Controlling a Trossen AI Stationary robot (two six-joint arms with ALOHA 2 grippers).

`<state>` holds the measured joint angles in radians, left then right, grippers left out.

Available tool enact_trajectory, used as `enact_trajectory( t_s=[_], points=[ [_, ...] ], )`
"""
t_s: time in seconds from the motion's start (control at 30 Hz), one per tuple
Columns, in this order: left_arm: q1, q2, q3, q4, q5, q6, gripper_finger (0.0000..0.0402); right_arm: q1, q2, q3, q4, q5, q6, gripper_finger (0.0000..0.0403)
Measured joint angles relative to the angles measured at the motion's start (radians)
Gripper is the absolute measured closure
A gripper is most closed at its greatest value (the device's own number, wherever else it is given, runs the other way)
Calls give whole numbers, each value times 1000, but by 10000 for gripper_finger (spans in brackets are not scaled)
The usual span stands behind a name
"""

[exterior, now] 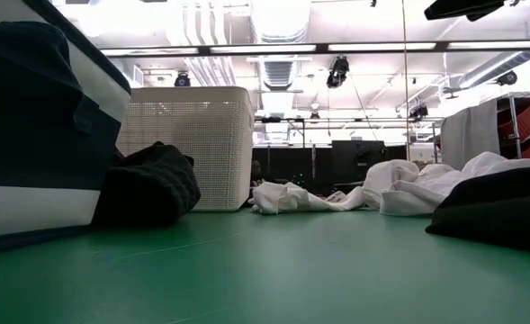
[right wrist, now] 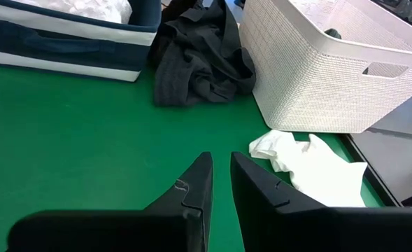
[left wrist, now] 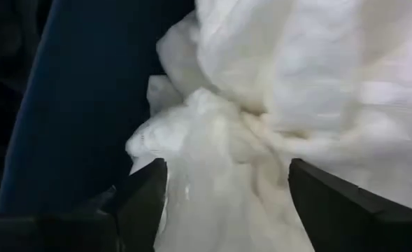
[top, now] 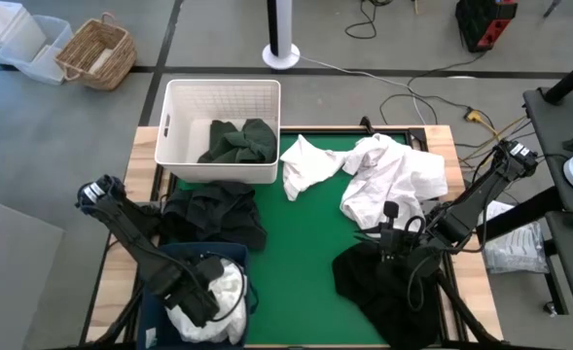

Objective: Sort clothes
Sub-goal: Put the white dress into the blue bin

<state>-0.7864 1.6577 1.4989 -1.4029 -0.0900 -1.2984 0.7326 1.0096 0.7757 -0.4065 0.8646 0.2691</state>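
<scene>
Nearby, white basket [top: 220, 122] holding dark green garment [top: 239, 142], left gripper [top: 208, 297] released over white garment [top: 230, 292], right gripper [top: 395, 251] clenched.

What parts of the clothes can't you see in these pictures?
- High view: part of the white garment in the navy bin is covered by the left gripper.
- High view: the black garment is partly under the right gripper.
- Low view: the basket wall hides the green clothes inside.

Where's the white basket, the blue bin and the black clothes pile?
White basket [top: 267, 92]: high view, on its far right rim.
Blue bin [right wrist: 66, 38]: right wrist view, on its side wall.
Black pile [top: 369, 277]: high view, on the middle of the heap.
</scene>
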Motion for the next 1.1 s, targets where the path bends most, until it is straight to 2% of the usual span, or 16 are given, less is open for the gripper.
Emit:
enact_trajectory(
  t_s=[0.07,0.13,0.23,0.33,0.4,0.57,0.63,0.77,0.93,1.0,1.1],
  points=[
    [-1,0,33,-5,-46,19,122,0,0,0,0,0,0,360],
    [-3,-1,57,17,-139,64,122,0,0,0,0,0,0,358],
    [-6,-2,58,174,-220,257,134,0,0,0,0,0,0,355],
    [-12,-1,26,342,-224,465,171,0,0,0,0,0,2,353],
    [-13,4,6,373,-225,520,213,0,0,0,0,0,5,355],
    [-12,8,-69,318,-231,460,353,0,0,0,0,0,8,359],
    [-16,8,-103,285,-202,397,388,0,0,0,0,0,8,357],
    [-25,8,-190,282,-84,305,383,0,0,0,0,0,8,353],
    [-39,8,-305,303,55,169,399,0,0,-1,0,0,8,359],
    [-41,5,-339,335,81,146,398,0,0,-1,0,0,8,359],
    [-41,4,-363,356,63,128,398,0,0,-1,0,0,8,356]
  ],
)
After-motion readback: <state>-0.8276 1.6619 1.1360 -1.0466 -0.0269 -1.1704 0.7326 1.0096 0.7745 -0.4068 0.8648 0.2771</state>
